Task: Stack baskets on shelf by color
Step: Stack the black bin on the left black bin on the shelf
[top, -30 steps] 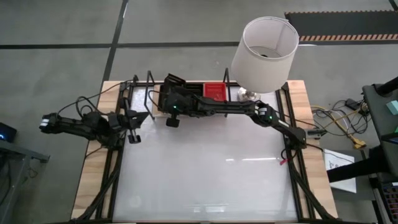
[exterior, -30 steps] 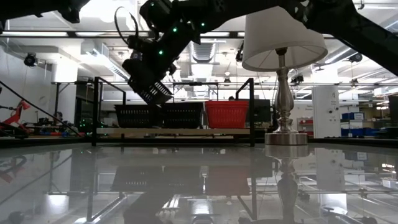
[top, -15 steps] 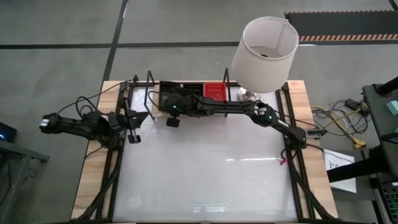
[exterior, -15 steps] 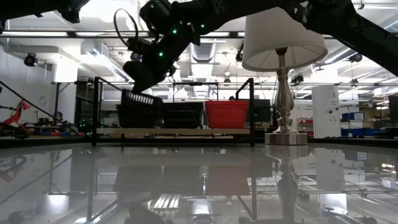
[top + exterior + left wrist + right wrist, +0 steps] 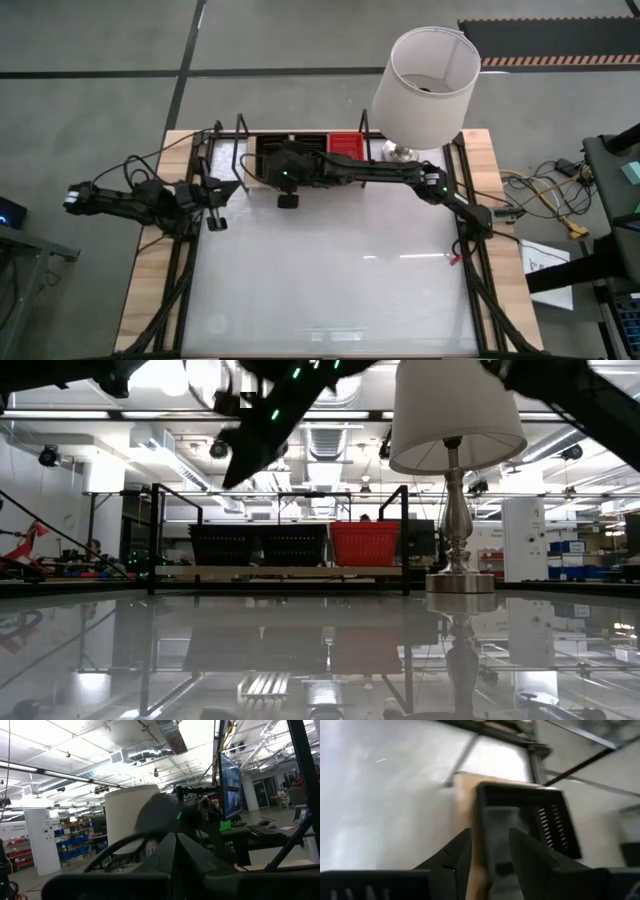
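Note:
The shelf (image 5: 270, 572) stands at the table's far edge. On it, in a row, are a black basket (image 5: 222, 545) at the left end, a second black basket (image 5: 292, 545) in the middle and a red basket (image 5: 365, 543) on the right, all resting level on their bottoms. My right gripper (image 5: 235, 475) is partly open and closing above the left black basket (image 5: 530, 807), clear of it, with nothing between its fingers (image 5: 457, 857). My left gripper (image 5: 213, 205) waits shut near the table's left edge.
A table lamp with a white shade (image 5: 425, 75) stands at the far right, right of the shelf, its base (image 5: 458, 582) on the table. The shelf's black uprights (image 5: 153, 540) rise at its ends. Cables trail off the table's right side.
My right gripper has carried a tilted black basket down onto the shelf's left end, where it settled level on the black basket there. The gripper has then opened, let go and risen, drawing slightly toward the table's near edge.

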Controlling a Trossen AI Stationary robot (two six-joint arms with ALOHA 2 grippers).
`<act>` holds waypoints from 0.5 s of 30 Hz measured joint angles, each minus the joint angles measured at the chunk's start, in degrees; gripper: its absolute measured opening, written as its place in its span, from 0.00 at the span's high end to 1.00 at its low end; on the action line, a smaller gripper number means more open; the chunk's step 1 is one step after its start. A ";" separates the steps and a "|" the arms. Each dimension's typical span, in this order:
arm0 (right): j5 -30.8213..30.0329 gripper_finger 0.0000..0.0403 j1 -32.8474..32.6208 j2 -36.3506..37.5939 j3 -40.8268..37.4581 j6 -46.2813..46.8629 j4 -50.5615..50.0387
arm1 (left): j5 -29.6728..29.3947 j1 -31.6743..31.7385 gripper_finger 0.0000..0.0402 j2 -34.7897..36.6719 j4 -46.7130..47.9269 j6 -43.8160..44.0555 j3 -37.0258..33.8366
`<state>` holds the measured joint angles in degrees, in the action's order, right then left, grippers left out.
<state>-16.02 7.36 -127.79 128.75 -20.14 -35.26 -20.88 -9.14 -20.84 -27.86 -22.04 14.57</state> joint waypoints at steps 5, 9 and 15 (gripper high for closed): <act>4.07 0.78 -2.68 6.40 -2.95 0.07 -9.63 | 0.00 -0.01 1.00 -0.39 0.22 0.13 0.02; 4.03 0.89 -5.63 12.33 -10.83 1.03 -11.36 | -0.66 -0.01 1.00 -2.62 1.00 2.80 0.02; 4.03 0.97 -10.28 26.59 -29.96 7.64 -7.50 | -10.53 0.58 1.00 -12.83 4.80 8.41 3.97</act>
<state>-11.99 -2.93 -101.20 98.78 -12.49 -42.76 -31.41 -8.56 -33.67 -23.06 -13.64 18.53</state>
